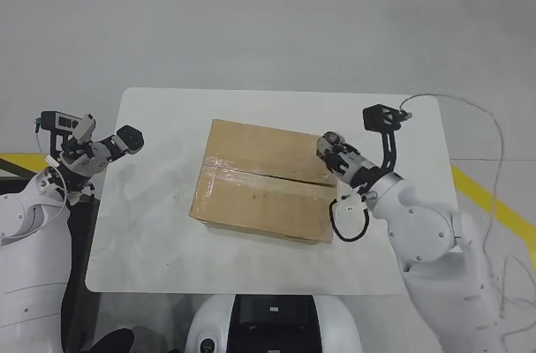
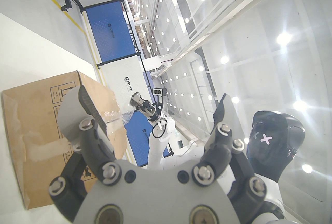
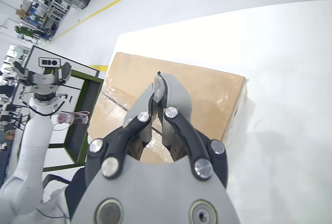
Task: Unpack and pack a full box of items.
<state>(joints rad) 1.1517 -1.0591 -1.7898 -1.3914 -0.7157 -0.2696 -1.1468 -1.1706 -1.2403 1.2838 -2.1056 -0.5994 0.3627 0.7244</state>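
Centrally, cardboard box (image 1: 260, 181), printed side labels (image 2: 61, 98), right gripper (image 3: 158, 82) pinching tape (image 3: 158, 93)

Box (image 1: 260, 181), flaps taped, mid table (image 1: 153, 238): sole obstacle. Margin on every side, narrowest at far edge. Left gripper (image 1: 129, 139) well apart, at table's left edge. Right gripper (image 1: 328, 148), pinching tape scrap (image 3: 158, 91), occupies box's top right end.

White rounded arms (image 1: 422, 231), black cables (image 1: 347, 221); left gripper (image 2: 153, 92) and right gripper (image 3: 158, 86) are grey with black linkages (image 3: 181, 129) (silver screws (image 3: 171, 112)).
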